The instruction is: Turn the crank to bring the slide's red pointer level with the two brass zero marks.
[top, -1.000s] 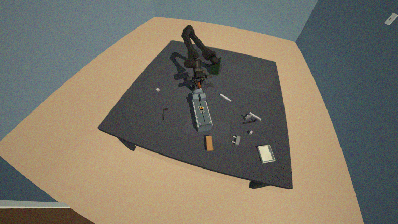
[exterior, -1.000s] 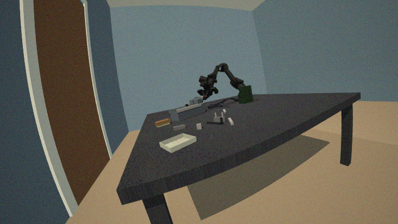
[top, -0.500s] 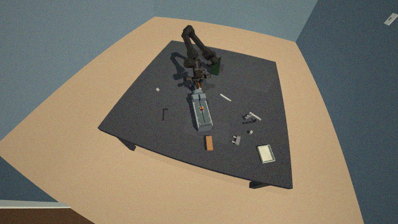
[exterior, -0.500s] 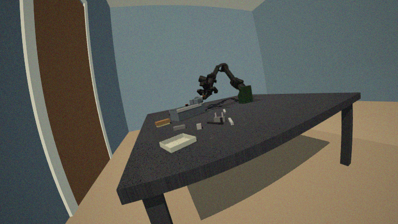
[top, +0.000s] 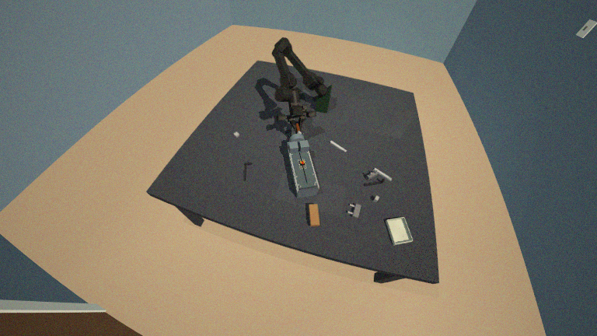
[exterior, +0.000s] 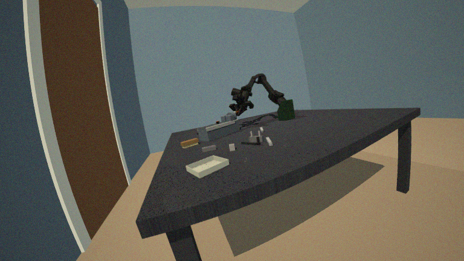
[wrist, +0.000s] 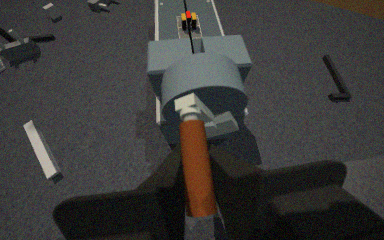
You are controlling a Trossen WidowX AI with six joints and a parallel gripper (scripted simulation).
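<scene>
The grey slide machine (top: 306, 190) (exterior: 204, 135) (wrist: 202, 75) lies along the table, its round crank housing toward the arm. My gripper (wrist: 192, 147) (top: 298, 126) is shut on the crank's orange handle (wrist: 194, 150), which sticks out from a pale crank arm (wrist: 227, 122) in front of the housing. The red pointer (wrist: 188, 14) sits between the two brass zero marks (wrist: 183, 21) (wrist: 194, 21) and looks about level with them; a small offset cannot be told. In the top view the pointer (top: 302, 162) is also among the marks.
An orange block (top: 313, 215) (exterior: 189, 142) lies beyond the machine's far end. A cream tray (top: 399, 230) (exterior: 207, 166), a white bar (top: 337, 146) (wrist: 42, 150), a grey bracket (top: 354, 210) and other small parts lie to one side. A dark L-shaped piece (top: 245, 169) (wrist: 335, 75) lies on the other.
</scene>
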